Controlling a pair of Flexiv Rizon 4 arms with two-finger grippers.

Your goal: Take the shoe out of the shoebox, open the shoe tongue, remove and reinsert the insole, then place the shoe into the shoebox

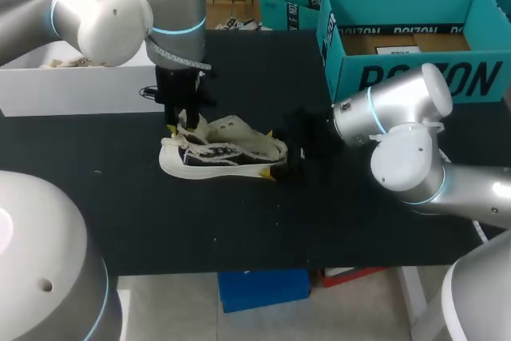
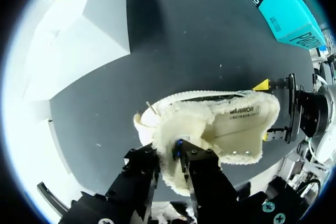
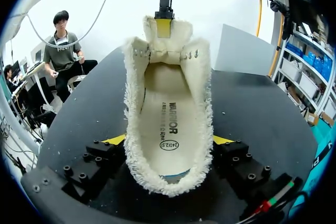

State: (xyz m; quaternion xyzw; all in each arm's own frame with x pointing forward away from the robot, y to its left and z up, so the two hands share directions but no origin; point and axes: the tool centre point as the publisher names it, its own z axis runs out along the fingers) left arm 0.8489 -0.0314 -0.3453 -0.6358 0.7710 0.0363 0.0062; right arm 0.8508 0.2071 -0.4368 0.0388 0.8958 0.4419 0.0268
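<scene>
Left gripper (image 2: 176, 157) was pinched tight on the shaggy cream tongue (image 3: 181, 32), which stood upright at the front of the shoe (image 1: 223, 153). Right gripper (image 3: 169, 141) clamped the heel from both sides, yellow tips pressed in below the fleecy collar. The smooth pale insole (image 3: 168, 114) lay flat inside. The shoe sat on the matte black table (image 1: 239, 221), well apart from the open teal cardboard shoebox (image 1: 415, 77).

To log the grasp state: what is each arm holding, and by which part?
The shoe: left jaws pinch its tongue, right jaws clamp its heel from both sides.
</scene>
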